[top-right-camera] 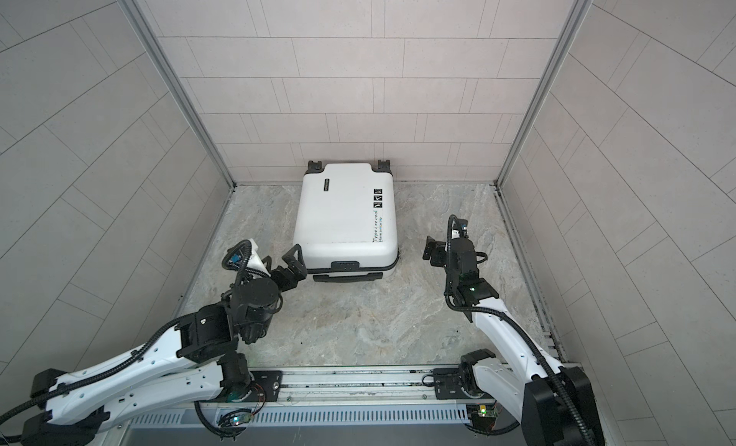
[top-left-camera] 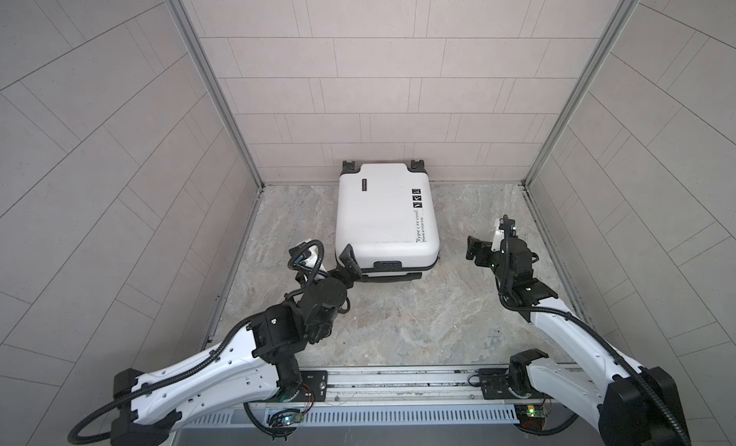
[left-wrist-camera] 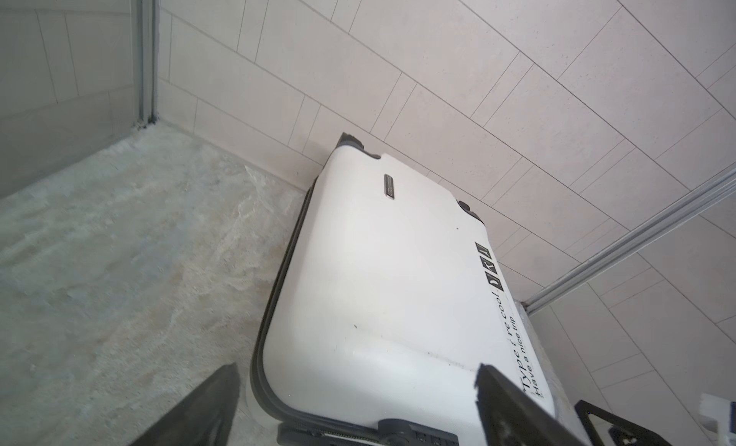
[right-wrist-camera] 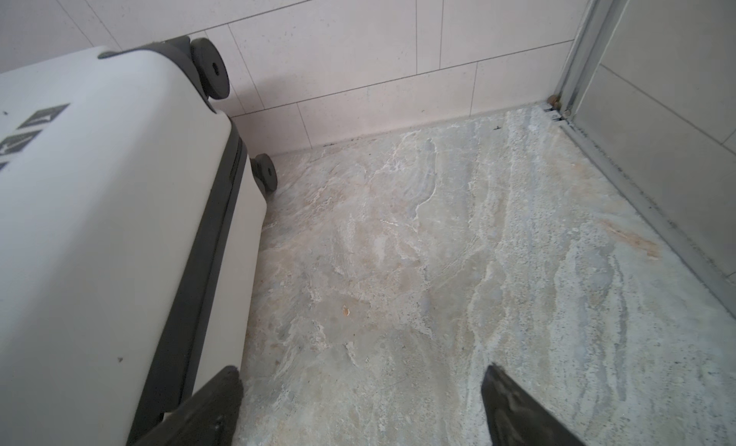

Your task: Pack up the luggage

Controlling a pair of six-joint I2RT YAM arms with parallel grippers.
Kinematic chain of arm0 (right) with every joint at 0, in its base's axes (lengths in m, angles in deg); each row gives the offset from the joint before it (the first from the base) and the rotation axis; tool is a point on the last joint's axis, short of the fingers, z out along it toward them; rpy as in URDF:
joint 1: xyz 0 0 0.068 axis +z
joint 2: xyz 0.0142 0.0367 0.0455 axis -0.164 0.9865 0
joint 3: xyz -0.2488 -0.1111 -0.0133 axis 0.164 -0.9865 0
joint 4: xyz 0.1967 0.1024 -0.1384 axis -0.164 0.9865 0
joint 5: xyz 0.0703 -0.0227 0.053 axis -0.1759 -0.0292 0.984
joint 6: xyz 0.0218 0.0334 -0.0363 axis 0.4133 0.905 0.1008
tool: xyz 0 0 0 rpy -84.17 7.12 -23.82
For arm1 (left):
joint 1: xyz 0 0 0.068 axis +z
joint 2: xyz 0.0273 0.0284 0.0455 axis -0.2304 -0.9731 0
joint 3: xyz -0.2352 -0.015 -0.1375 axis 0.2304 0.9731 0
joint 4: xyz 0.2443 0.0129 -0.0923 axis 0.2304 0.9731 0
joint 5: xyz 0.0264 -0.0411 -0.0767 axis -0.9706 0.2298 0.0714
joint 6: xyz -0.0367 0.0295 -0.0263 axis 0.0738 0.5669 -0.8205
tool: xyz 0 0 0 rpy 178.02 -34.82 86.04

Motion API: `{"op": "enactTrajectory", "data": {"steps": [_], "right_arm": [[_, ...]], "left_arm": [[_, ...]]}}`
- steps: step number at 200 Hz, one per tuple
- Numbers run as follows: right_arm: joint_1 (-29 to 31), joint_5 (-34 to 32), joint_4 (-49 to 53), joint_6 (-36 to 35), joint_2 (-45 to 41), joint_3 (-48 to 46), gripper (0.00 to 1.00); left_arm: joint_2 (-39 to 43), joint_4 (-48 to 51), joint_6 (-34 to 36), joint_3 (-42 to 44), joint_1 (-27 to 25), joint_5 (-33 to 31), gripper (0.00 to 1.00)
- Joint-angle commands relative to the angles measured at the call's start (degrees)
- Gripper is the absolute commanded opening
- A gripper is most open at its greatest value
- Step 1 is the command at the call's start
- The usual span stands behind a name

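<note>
We found the luggage (top-left-camera: pixel 384 213) lying flat on the floor (top-left-camera: pixel 398 316), its wheeled end against the back wall (top-left-camera: pixel 378 105) and its handle end toward us. The left gripper (top-right-camera: pixel 282 260) sat at its near left corner. The right gripper (top-left-camera: pixel 488 241) hung to its right, apart from it, above the floor.

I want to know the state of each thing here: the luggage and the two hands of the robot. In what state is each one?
luggage: shut, lying flat on the floor, wheels at its far end.
left hand: open, jaws astride the near left corner of the luggage, gripping nothing.
right hand: open, empty, apart from the luggage, to its right.
</note>
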State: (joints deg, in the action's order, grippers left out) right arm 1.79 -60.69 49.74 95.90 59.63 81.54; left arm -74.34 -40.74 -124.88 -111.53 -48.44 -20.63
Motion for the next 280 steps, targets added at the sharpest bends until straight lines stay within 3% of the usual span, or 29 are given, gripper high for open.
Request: {"op": "enactTrajectory", "data": {"steps": [1,12,32,51,91,112,137,153,183,206,241,280], "right_arm": [[-0.1,-5.66,2.64,1.43,-1.68,2.86,0.96],[-0.1,-8.07,3.65,2.3,-1.69,3.53,0.99],[-0.15,-11.36,6.61,3.39,-0.75,7.81,0.99],[-0.15,-11.6,7.0,2.72,-0.22,9.27,0.99],[-0.24,-12.97,9.33,3.08,0.71,12.22,1.0],[-0.18,-11.56,10.75,2.29,2.03,14.16,1.0],[-0.22,-10.86,5.27,2.06,1.04,12.6,1.0],[-0.22,-12.79,1.41,1.03,0.82,11.35,0.99],[-0.32,-17.54,2.26,-2.77,3.55,12.49,0.99],[-0.39,-21.31,-1.34,-4.9,5.88,9.71,0.99],[-0.88,-26.52,-6.34,-8.42,10.59,5.31,1.0],[-3.33,-27.47,-10.63,-9.19,12.53,-0.14,1.0]], "left_arm": [[-1.15,3.56,13.8,-4.03,1.07,-6.03,1.0],[-1.99,3.68,17.56,-5.76,2.72,-2.88,1.0],[-4.2,7.14,17.68,-8.71,5.36,-0.44,1.0],[-2.72,-2.18,30.18,-6.29,5.34,5.54,1.0],[5.37,-17.48,40.47,1.88,5.42,15.19,1.0],[6.03,-17.74,43.12,1.8,5.39,15.37,1.0],[3.97,-19.47,45.95,2.05,6.58,8.62,1.0],[2.87,-22.05,45.54,3.69,10.25,7.95,1.0],[0.93,-23.92,37.45,7.82,23.01,14.56,1.0],[-2.0,-28.76,36.2,12.59,30.11,16.09,1.0],[-7.0,-36.26,33.24,20.12,38.47,16.02,1.0],[-13.2,-41.93,36.59,23.39,43.03,15.41,1.0]]}}
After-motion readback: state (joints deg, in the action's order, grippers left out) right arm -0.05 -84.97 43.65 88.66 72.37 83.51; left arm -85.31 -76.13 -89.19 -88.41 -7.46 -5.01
